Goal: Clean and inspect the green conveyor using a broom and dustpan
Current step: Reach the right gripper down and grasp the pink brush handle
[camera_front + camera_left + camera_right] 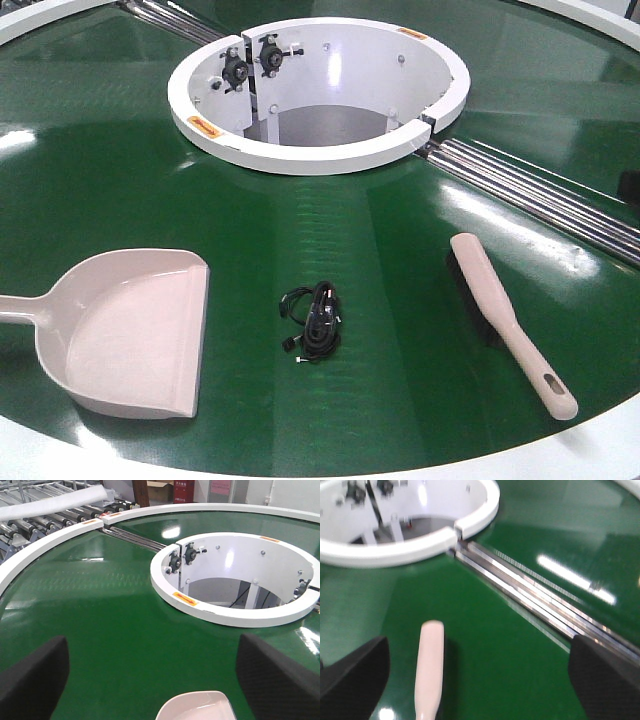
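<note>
Dk-green conveyor [100,180], white hub [300,155], beige-pink broom [500,310] & dustpan [130,340], blk cable [315,322].

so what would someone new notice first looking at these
The glossy green conveyor fills the view, wrapping around a white centre hub at the top middle. Near its front edge lie the dustpan at left and the broom at right. A small black cable bundle sits between them.

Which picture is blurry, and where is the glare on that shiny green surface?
Right wrist view: blurred, white glare streaks on the glossy dark-green conveyor belt; front and left wrist views: sharp, fainter reflections.
</note>
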You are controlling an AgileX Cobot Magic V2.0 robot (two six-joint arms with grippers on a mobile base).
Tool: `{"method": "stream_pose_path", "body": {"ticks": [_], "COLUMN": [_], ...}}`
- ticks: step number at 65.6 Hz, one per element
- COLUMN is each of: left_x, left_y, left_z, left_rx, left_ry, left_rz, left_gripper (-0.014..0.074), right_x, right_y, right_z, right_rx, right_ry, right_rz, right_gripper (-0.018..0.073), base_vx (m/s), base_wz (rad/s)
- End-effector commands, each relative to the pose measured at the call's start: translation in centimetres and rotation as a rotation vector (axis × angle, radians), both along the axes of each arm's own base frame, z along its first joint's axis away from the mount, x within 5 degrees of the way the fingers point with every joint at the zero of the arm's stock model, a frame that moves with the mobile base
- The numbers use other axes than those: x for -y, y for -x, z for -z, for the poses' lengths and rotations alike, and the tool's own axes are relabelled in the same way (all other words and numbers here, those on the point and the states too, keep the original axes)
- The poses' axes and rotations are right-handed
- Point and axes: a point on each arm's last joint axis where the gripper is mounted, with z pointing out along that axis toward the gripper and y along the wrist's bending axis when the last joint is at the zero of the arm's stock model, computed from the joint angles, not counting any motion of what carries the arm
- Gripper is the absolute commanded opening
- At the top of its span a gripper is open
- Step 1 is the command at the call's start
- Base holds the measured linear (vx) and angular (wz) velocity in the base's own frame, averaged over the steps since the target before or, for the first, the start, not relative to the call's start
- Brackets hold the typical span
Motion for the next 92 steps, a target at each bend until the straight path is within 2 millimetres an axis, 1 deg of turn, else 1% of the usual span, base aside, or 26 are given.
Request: {"method": "stream_pose_path", "body": {"ticks": [1,7,15,20,34,37,39,45,46,50,57,65,72,80,92], "left_x": [0.1,0.1,0.1,0.1,0.1,0.1,0.1,0.1,0.1,0.1,0.1,0.1,0.1,0.1,0.1], "left_y": [0.1,0.1,0.1,0.1,0.1,0.1,0.1,0.1,0.1,0.1,0.1,0.1,0.1,0.1,-0.4], "left_z": [-1.5,-1.5,-1.5,-1.5,-1.5,-1.5,-1.5,-1.5,-1.5,-1.5,-1.5,-1.5,-1.5,-1.4,-1.2], "left_rx": [0.087,0.087,0.087,0.086,0.085,0.085,0.085,0.085,0.085,0.085,0.085,0.085,0.085,0.083,0.062], "left_ry": [0.006,0.006,0.006,0.006,0.006,0.006,0.006,0.006,0.006,0.006,0.006,0.006,0.006,0.006,0.006], "left_rz": [0.004,0.004,0.004,0.004,0.004,0.004,0.004,0.004,0.004,0.004,0.004,0.004,0.004,0.004,0.004], "left_gripper": [0.0596,0.0587,0.0587,0.0587,0.0587,0.0587,0.0587,0.0587,0.0587,0.0587,0.0587,0.0587,0.0587,0.0587,0.0587], "right_x": [-0.3,-1.2,-2.1,-2.4,-2.7,-2.8,-2.9,-3.1,-3.1,-3.3,-3.4,-3.5,-3.7,-4.2,-4.2], "right_y": [-0.7,-2.3,-5.3,-7.8,-14.0,-15.1,-16.1,-18.0,-18.4,-19.6,-21.2,-22.2,-22.6,-22.9,-23.2], "right_z": [-1.4,-1.1,-0.1,0.9,2.6,3.1,3.8,4.9,5.3,6.2,7.7,9.5,10.9,12.1,12.9], "right_rx": [0.011,-0.062,-0.182,-0.271,-0.428,-0.462,-0.502,-0.585,-0.604,-0.651,-0.707,-0.762,-0.801,-0.836,-0.852], "right_ry": [0.022,0.014,0.014,-0.002,-0.028,-0.027,-0.022,-0.016,-0.018,-0.022,-0.022,-0.022,-0.031,-0.066,-0.072], "right_rz": [-0.036,-0.078,-0.120,-0.118,-0.105,-0.107,-0.112,-0.133,-0.135,-0.139,-0.143,-0.144,-0.168,-0.209,-0.209], "right_gripper": [0.0673,0.0652,0.0633,0.0631,0.0624,0.0623,0.0622,0.0617,0.0617,0.0613,0.0606,0.0600,0.0592,0.0589,0.0589], "base_vx": [0.00,0.00,0.00,0.00,0.00,0.00,0.00,0.00,0.00,0.00,0.00,0.00,0.00,0.00,0.00], "base_wz": [0.00,0.00,0.00,0.00,0.00,0.00,0.00,0.00,0.00,0.00,0.00,0.00,0.00,0.00,0.00]}}
